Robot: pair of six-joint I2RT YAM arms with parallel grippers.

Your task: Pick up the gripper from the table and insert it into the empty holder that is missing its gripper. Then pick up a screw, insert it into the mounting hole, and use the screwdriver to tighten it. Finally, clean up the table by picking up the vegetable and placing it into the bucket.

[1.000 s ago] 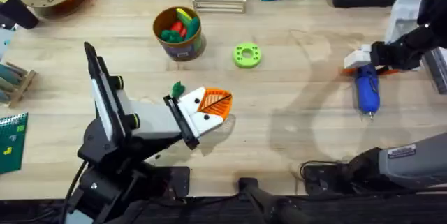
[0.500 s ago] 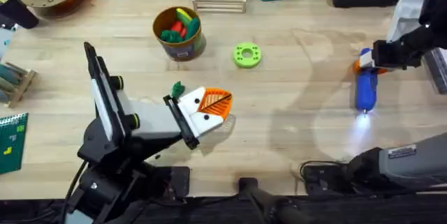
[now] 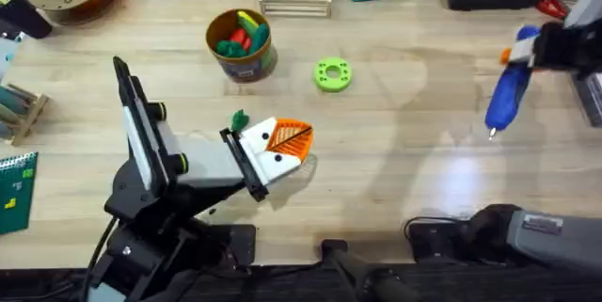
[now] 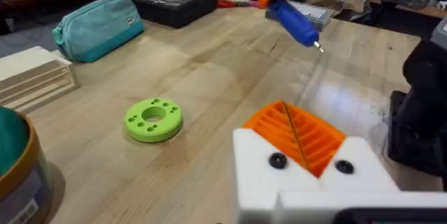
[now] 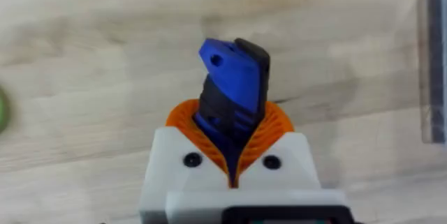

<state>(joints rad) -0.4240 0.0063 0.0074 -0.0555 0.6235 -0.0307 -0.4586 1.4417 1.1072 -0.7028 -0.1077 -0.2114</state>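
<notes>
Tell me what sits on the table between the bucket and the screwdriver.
In the overhead view, the green disc lies between the bucket and the raised screwdriver; past it, bare wood.

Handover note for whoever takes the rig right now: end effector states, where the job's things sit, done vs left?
Right end effector: shut on the screwdriver, held off the table at the far right, bit angled down.
Left end effector: resting low at table centre, pads together, holding nothing I can see.
The vegetable lies on the table beside the left end effector.
The bucket stands behind it, toy food already inside.
Done: screwdriver picked up. The orange fingers and their screws are in place on the left end effector.
Left: tighten the screw, then put the vegetable into the bucket.
</notes>
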